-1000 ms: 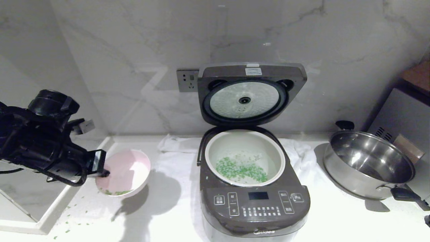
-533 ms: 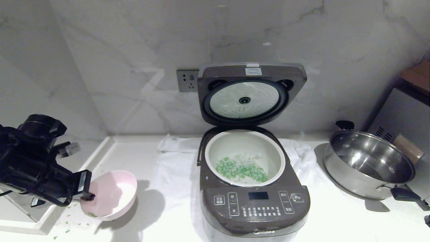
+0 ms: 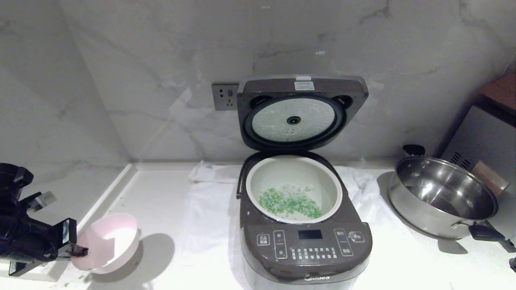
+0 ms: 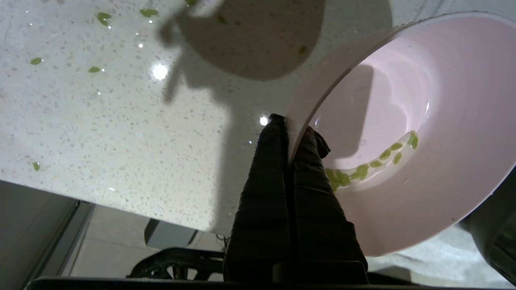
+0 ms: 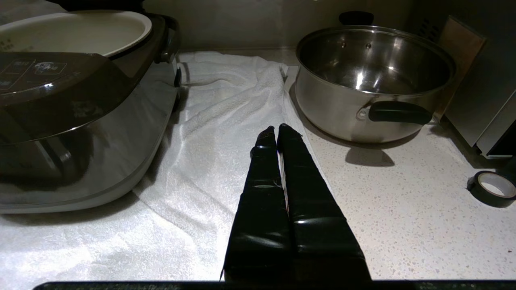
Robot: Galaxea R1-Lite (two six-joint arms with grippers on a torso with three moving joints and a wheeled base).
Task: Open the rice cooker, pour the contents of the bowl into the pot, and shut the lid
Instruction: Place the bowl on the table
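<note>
The rice cooker point(image 3: 305, 249) stands mid-counter with its lid point(image 3: 301, 110) raised against the wall. Its white pot point(image 3: 330, 181) holds green contents point(image 3: 288, 203). At the counter's front left corner my left gripper point(image 3: 78, 251) is shut on the rim of the pale pink bowl point(image 3: 109, 241), which tilts just above the surface. The left wrist view shows the gripper point(image 4: 291, 131) pinching the bowl point(image 4: 423, 193) rim, one finger inside, with a few green bits point(image 4: 363, 171) stuck inside. My right gripper point(image 5: 276, 129) is shut and empty over the white towel point(image 5: 225, 117), right of the cooker point(image 5: 76, 121).
A steel pan point(image 3: 441, 197) with black handles stands right of the cooker, beside a metal appliance point(image 3: 483, 141). A tape roll point(image 5: 492, 188) lies near the right gripper. Green bits point(image 4: 94, 69) are scattered on the counter by the left front edge. A wall socket point(image 3: 224, 96) sits behind.
My left gripper has carried the bowl down and leftward, toward the counter's front left corner. The cooker, pot and lid are unchanged.
</note>
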